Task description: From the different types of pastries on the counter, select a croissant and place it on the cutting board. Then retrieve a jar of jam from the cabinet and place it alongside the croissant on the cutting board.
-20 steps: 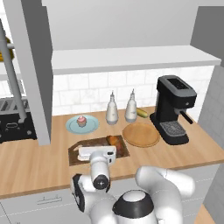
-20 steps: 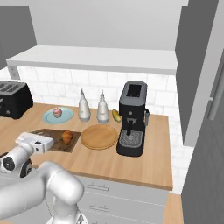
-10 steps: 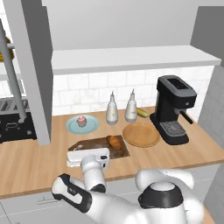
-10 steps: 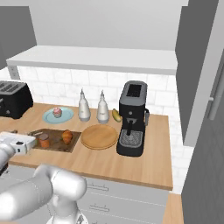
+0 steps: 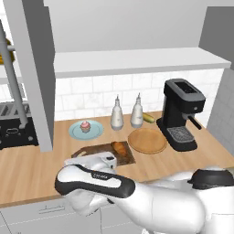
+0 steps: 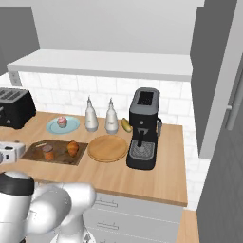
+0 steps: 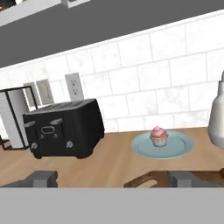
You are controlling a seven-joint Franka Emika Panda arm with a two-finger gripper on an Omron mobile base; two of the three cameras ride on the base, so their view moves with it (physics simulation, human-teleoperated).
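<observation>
The dark cutting board (image 6: pixel 56 153) lies on the wooden counter (image 6: pixel 156 178). The golden-brown croissant (image 6: pixel 72 148) rests on it, and the small reddish jar of jam (image 6: pixel 48 153) stands upright just to its left. From the left base view I see the croissant (image 5: pixel 120 147) on the board (image 5: pixel 98 151), with my white hand (image 5: pixel 89 161) low in front of the board. My gripper (image 7: pixel 114 178) is open and holds nothing. It looks past the board's end (image 7: pixel 146 178) at the pink cupcake (image 7: pixel 159 135).
The cupcake sits on a light blue plate (image 5: pixel 87 131). A black toaster (image 7: pixel 63 127) stands at the left. Two white bottles (image 5: pixel 117 114), a round wooden plate (image 5: pixel 147 140), a yellow-green fruit (image 6: pixel 126 125) and a black coffee machine (image 5: pixel 182 113) stand to the right. The white shelf (image 5: pixel 137 61) hangs above.
My hand has drawn back from the cutting board, leftward and toward the counter's front. The jar, hidden behind the hand a second ago, now stands uncovered on the board.
</observation>
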